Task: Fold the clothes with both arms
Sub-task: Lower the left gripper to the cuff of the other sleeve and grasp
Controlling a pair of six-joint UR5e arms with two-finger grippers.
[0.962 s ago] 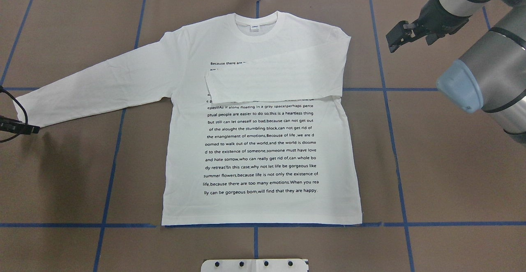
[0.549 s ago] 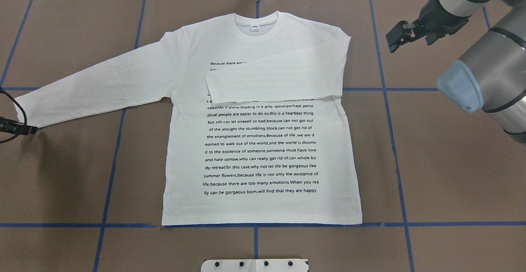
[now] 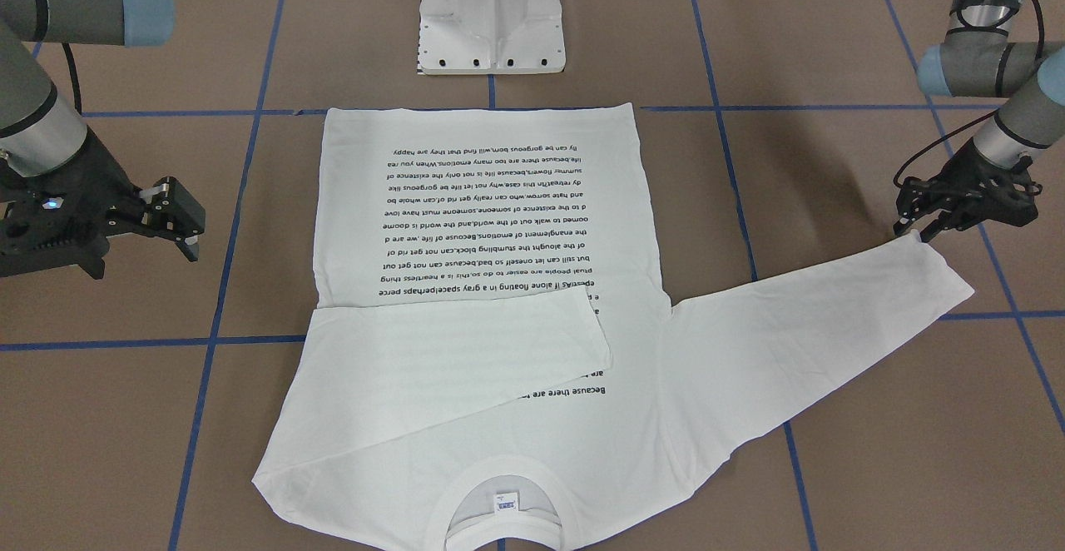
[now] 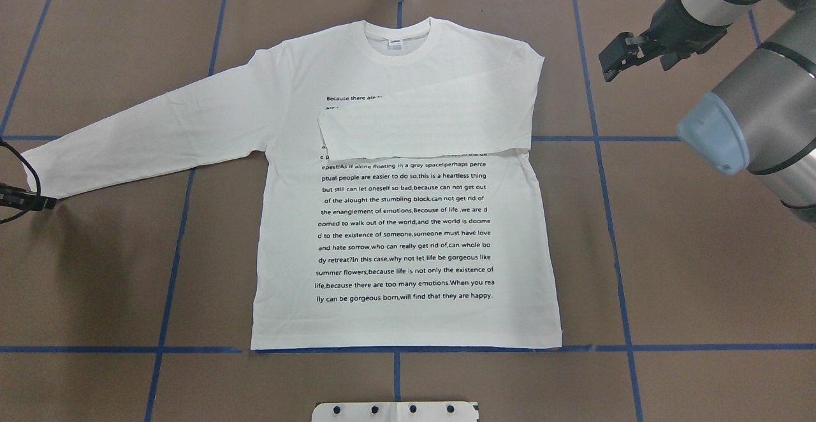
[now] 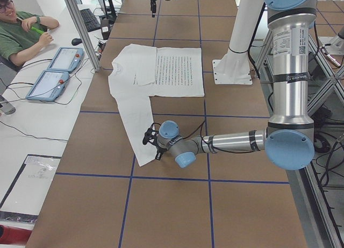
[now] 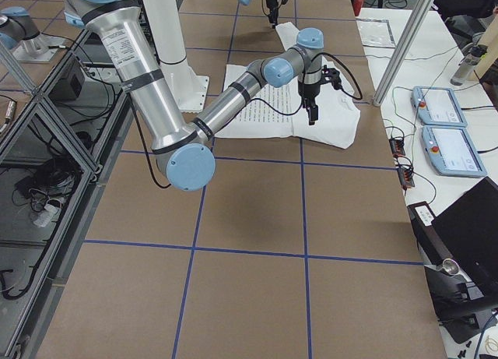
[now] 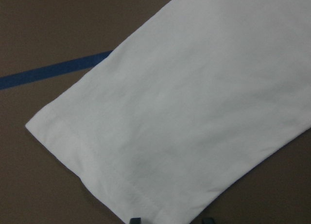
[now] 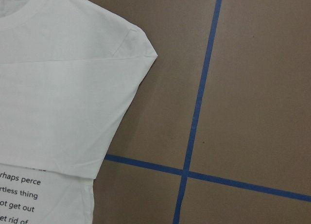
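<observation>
The clothes are one white long-sleeved T-shirt (image 4: 401,218), lying flat with its black text up and its collar (image 4: 396,43) at the far side. One sleeve (image 4: 421,125) is folded across the chest. The other sleeve (image 4: 146,135) stretches out to the left. My left gripper (image 3: 913,230) sits low at that sleeve's cuff (image 7: 92,151), half open and closing. In the left wrist view its fingertips (image 7: 136,219) stand apart at the cuff's hem. My right gripper (image 4: 615,58) hangs open above bare table, to the right of the shirt's shoulder (image 8: 141,44), holding nothing.
The table is covered in brown paper (image 4: 701,269) crossed by blue tape lines (image 4: 599,141). The white pedestal base (image 3: 491,27) stands on the robot's side of the shirt's hem. A person (image 5: 21,27) sits at a side table with two tablets (image 5: 54,73).
My left gripper has closed a little at the cuff. The shirt and my right gripper have hardly moved.
</observation>
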